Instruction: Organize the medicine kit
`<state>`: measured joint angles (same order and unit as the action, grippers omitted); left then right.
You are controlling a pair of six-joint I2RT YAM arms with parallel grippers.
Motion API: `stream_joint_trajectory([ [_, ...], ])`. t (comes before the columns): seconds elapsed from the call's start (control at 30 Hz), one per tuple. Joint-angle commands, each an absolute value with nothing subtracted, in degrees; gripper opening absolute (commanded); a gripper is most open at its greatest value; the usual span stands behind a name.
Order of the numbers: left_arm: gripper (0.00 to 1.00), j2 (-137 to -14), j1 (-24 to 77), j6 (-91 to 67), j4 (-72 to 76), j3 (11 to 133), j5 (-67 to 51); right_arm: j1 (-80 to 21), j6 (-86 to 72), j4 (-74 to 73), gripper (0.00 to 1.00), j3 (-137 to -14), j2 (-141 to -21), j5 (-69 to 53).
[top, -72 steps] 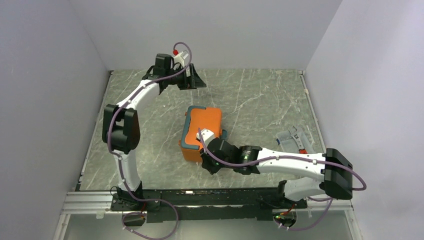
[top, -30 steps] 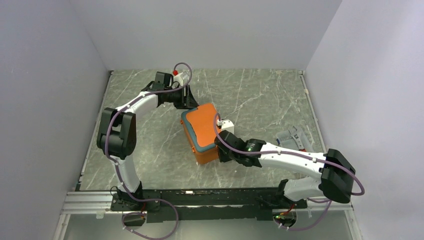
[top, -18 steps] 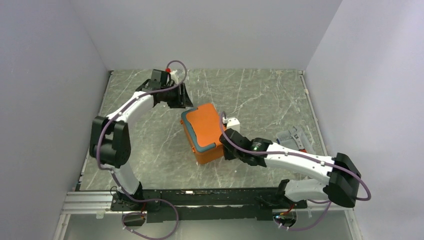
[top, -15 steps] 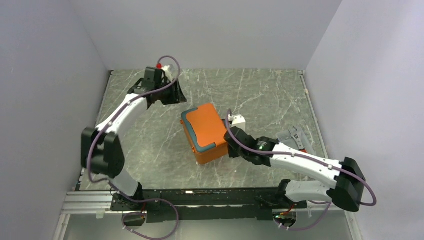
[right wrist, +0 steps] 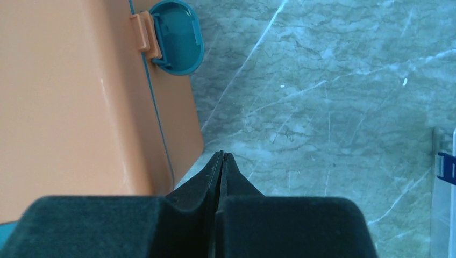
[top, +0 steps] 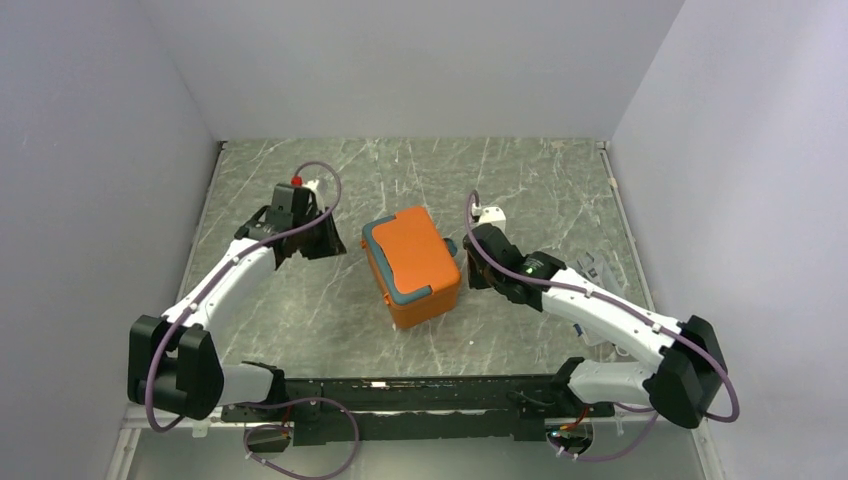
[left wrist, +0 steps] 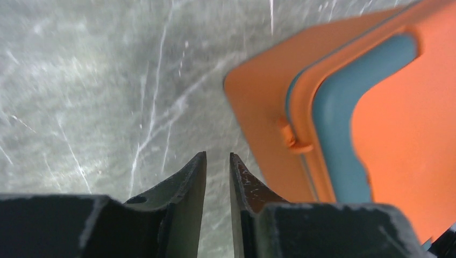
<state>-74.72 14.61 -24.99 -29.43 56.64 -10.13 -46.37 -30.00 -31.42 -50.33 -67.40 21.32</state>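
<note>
The medicine kit [top: 410, 265], an orange box with its lid down and a teal handle on top, lies in the middle of the table. My left gripper [top: 328, 243] hovers just left of its far-left corner, apart from it. In the left wrist view the left gripper [left wrist: 218, 157] shows a narrow gap with only table between the fingers, and the kit [left wrist: 376, 107] fills the right side. My right gripper [top: 464, 268] sits by the kit's right side. The right gripper [right wrist: 221, 155] is shut on nothing, beside the orange wall [right wrist: 70, 97] and below the teal latch [right wrist: 180, 35].
A clear plastic pack [top: 597, 272] lies on the table at the right, partly under the right arm; its edge with a blue part [right wrist: 444, 172] shows in the right wrist view. Grey walls close in the marble table [top: 540, 180] on three sides.
My left arm has drawn back left and nearer from the kit's far corner, its jaws narrowing. My right gripper has moved from the kit's near-right corner up along its right side. The kit has turned, its near end swinging to the right.
</note>
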Motion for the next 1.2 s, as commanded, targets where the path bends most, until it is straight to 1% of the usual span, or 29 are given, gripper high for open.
stream_joint_trajectory([
  [0.0,0.26,-70.86,14.91,-26.5,-27.29,52.11,-16.43,-44.81,-26.69,-26.37,0.0,-53.14,-69.77,18.36],
  [0.1,0.23,-71.29,15.03,-26.57,-26.32,50.55,-19.18,-44.1,-25.23,-24.82,0.0,-53.67,-71.34,17.49],
  [0.23,0.2,-75.18,15.07,-25.98,-25.61,51.65,-24.57,-43.93,-23.28,-22.48,0.0,-53.81,-72.88,14.38],
  [0.57,0.17,-83.32,15.12,-26.94,-25.52,58.28,-25.69,-44.58,-23.89,-18.33,0.0,-51.04,-71.58,5.43],
  [0.93,0.14,-92.45,17.21,-24.99,-29.11,69.72,-28.58,-50.94,-26.54,-16.67,0.0,-51.39,-72.43,5.92],
  [1.17,0.12,-96.98,18.99,-22.85,-32.47,77.5,-30.03,-55.14,-27.31,-15.91,0.0,-54.52,-75.98,6.65],
])
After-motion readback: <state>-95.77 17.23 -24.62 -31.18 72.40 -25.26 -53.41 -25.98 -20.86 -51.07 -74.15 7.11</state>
